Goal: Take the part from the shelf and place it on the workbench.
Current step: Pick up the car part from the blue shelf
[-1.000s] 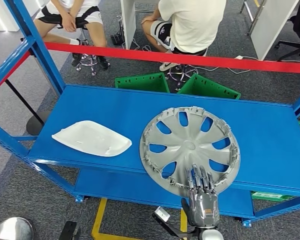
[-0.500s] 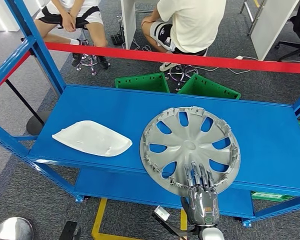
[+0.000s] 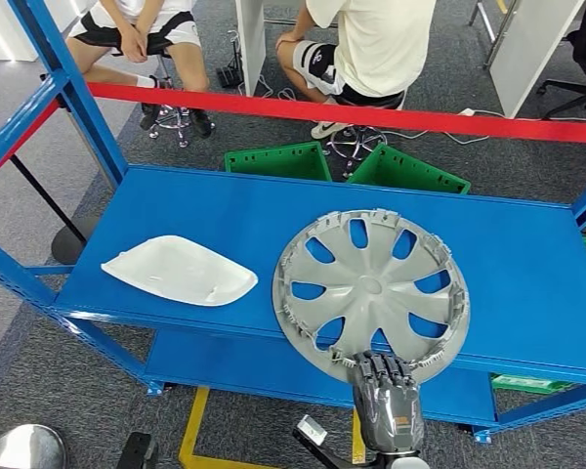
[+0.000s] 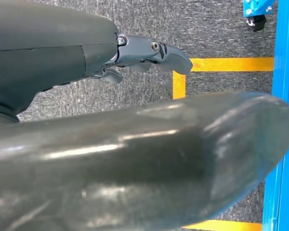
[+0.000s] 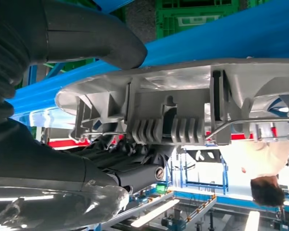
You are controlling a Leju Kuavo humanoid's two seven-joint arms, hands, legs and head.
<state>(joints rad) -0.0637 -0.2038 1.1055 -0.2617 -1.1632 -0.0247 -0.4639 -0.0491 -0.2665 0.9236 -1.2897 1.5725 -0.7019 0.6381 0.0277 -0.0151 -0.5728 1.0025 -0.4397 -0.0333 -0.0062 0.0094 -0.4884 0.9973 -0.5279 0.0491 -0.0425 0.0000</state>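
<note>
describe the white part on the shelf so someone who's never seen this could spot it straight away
Find the blue shelf under the red bar. On its left half, near the front edge, lies a flat white plastic panel, rounded and tapering to a point. Its only neighbour, the grey wheel cover to its right, is round with cut-out openings.

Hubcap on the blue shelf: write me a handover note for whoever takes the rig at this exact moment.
Right robot hand: fingers curled over the near rim of the grey hubcap, thumb under it in the right wrist view; it grips the rim.
Left robot hand: hangs over the carpet beside the shelf frame, holding nothing, fingers apart.
The hubcap lies flat on the blue shelf, overhanging the front edge. A white part lies to its left.
Done: grasp. Left: lift off, carry to workbench, set down.
</note>
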